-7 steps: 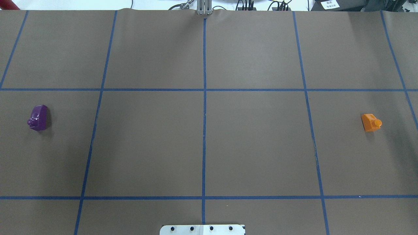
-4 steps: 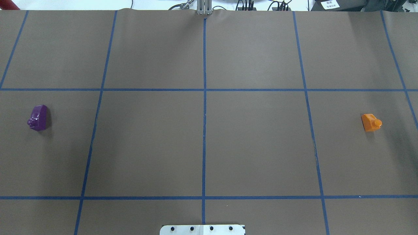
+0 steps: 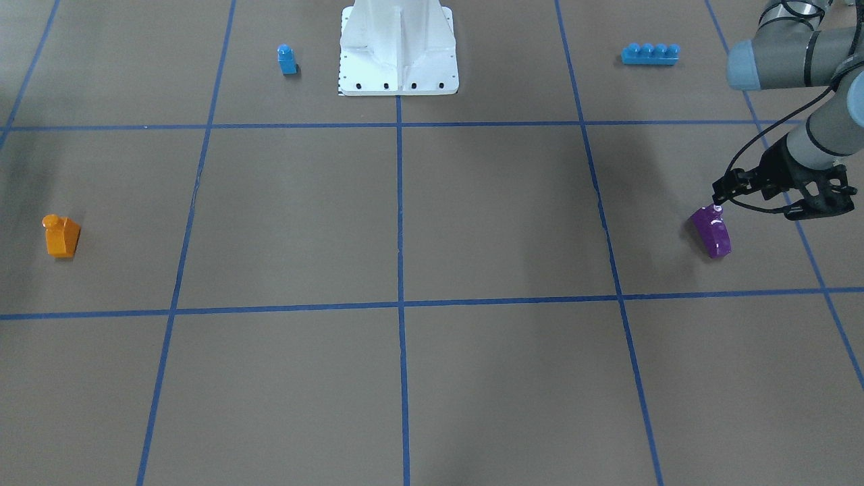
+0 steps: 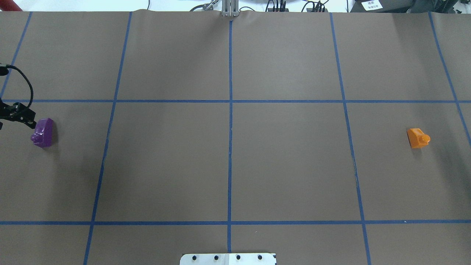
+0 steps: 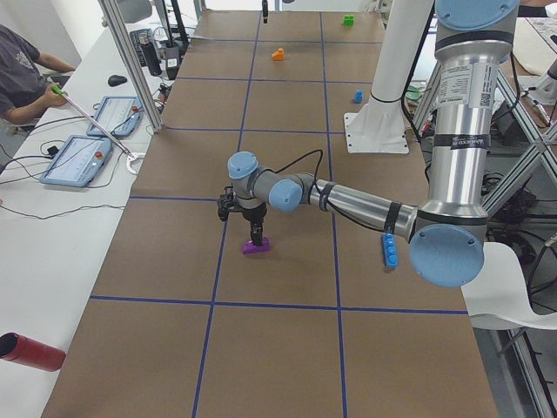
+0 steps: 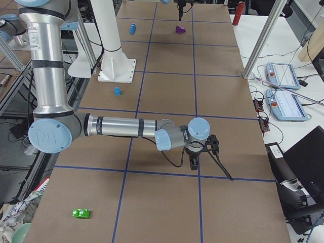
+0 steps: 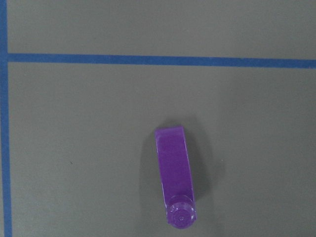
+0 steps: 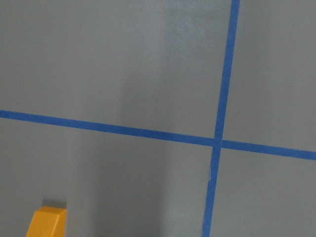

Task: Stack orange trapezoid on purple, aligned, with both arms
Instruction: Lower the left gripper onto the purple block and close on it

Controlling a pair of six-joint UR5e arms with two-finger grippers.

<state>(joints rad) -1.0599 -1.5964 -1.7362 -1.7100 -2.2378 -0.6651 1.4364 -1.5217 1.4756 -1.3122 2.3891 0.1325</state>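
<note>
The left pincer [image 5: 255, 232] hangs close over the purple [image 3: 711, 231], pointing down at the worktop [image 4: 287, 162]. Its jaws stand wide apart. The left wrist view looks straight down on the purple, which lies below centre there with its stud at the lower end. It sits in the outer grid cell on the robot's left, inside the blue tape lines [image 4: 230, 110]. The left arm [image 5: 348, 200] stretches out low from its base to reach it.

The right pincer [image 6: 194, 162] shows only in the side views, low over the worktop at the end of the long right arm [image 6: 121, 126]. How its jaws stand cannot be judged there. The orange trapezoid [image 4: 418, 138] stands stud-up at the opposite end of the worktop, well apart from the purple. A corner of it shows at the bottom left of the right wrist view.

Back by the white base plate [image 3: 398, 50] stand a small blue single-stud block [image 3: 287, 59] and a long blue four-stud brick [image 3: 649, 53], one on either side of it — both well away from the purple and the orange trapezoid.
</note>
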